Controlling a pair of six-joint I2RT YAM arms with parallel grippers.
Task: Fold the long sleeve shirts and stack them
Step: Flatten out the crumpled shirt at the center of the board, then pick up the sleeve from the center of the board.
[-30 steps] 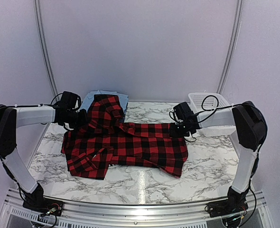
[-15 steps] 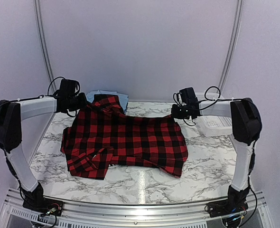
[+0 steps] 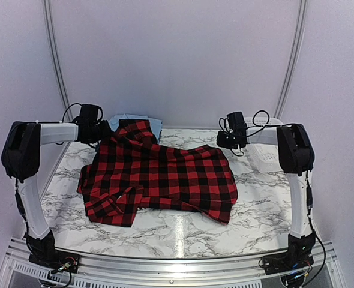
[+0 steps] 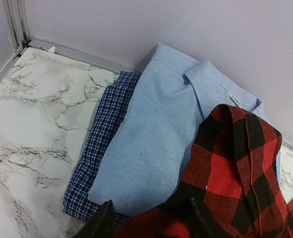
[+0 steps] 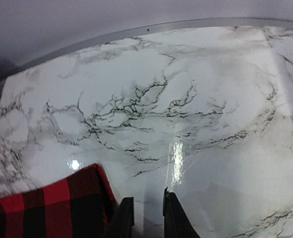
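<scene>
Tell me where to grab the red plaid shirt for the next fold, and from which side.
I'd pinch the doubled-over sleeve at the near-left corner of the red-and-black plaid shirt, coming from the left with the left pincer. There the cloth bunches up, offering a raised edge; the body lies flat on the marble table.
</scene>
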